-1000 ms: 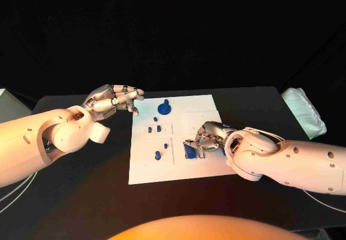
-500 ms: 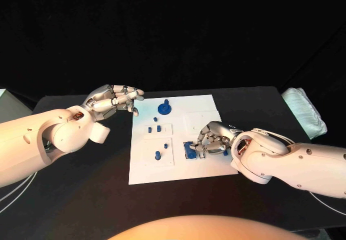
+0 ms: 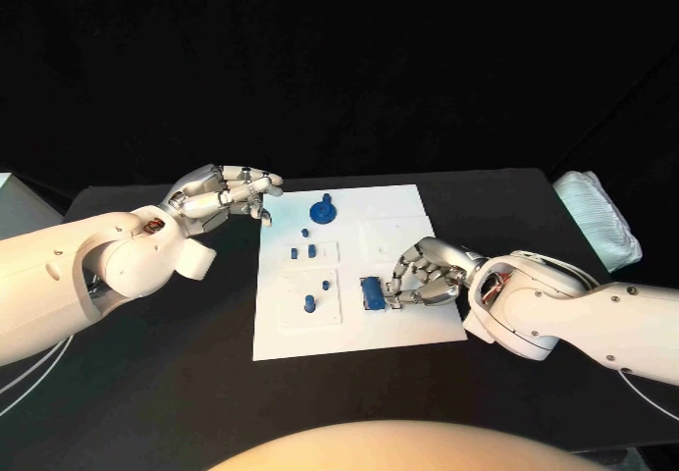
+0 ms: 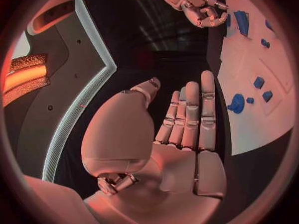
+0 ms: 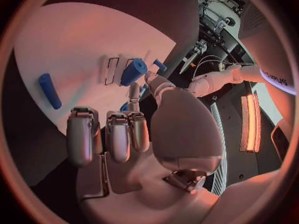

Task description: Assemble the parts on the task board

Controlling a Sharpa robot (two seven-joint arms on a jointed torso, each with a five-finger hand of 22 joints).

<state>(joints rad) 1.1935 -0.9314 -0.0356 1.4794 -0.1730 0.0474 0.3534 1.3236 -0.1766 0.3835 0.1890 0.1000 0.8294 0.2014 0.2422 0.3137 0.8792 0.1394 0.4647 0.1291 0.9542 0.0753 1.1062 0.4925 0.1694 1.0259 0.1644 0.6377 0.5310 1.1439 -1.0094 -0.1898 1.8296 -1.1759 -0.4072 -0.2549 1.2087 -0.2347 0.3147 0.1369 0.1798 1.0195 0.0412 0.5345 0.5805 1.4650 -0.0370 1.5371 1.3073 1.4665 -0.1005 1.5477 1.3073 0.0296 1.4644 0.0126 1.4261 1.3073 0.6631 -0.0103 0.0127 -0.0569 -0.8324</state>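
the right hand (image 3: 425, 275) sits low over the white task board (image 3: 410, 329), fingers curled loosely with nothing in them, just beside a blue block (image 3: 371, 292) lying flat on the board. the left hand (image 3: 220, 196) hovers off the board's far left corner, fingers together, holding nothing, near the round blue part (image 3: 324, 210)

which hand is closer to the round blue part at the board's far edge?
Left. The left hand hovers just off the board beside the round blue part; the right hand is nearer the robot.
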